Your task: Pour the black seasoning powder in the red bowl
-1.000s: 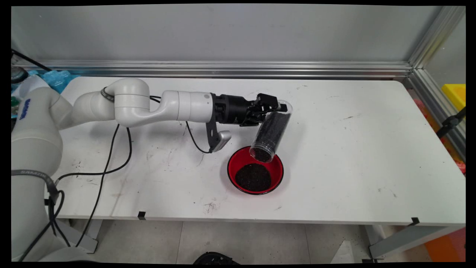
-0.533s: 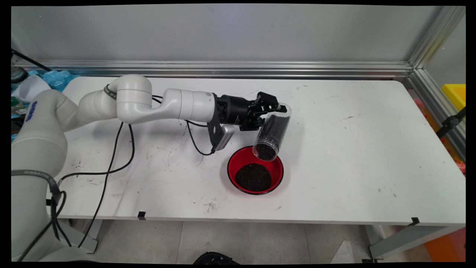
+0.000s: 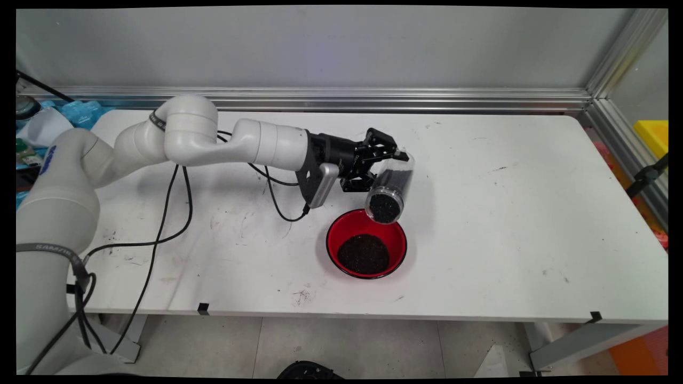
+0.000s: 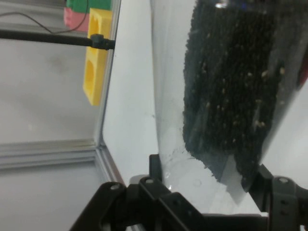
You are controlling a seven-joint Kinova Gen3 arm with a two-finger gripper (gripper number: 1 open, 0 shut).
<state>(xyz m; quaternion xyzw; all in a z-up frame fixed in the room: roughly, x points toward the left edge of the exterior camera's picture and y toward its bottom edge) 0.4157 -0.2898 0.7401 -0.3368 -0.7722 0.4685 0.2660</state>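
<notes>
My gripper (image 3: 385, 160) is shut on a clear plastic jar (image 3: 388, 186) holding dark granules. The jar is tilted, its open mouth pointing down and toward the camera, just above the far rim of a red bowl (image 3: 341, 234). A heap of the same dark granules (image 3: 363, 254) lies in the bowl. In the hand view the jar (image 4: 216, 86) fills the space between my fingers (image 4: 156, 168), with the granules packed along one side of it and my gripper (image 4: 207, 175) clamped around its base.
Black cables (image 3: 160, 213) hang from the arm and trail over the table's left part. An aluminium rail (image 3: 341, 98) runs along the back edge. A yellow block (image 4: 95, 57) stands beyond the table's right end.
The jar has been rotated back toward level and lifted a little, so its mouth now sits higher over the bowl's far rim. The arm's elbow has risen slightly.
</notes>
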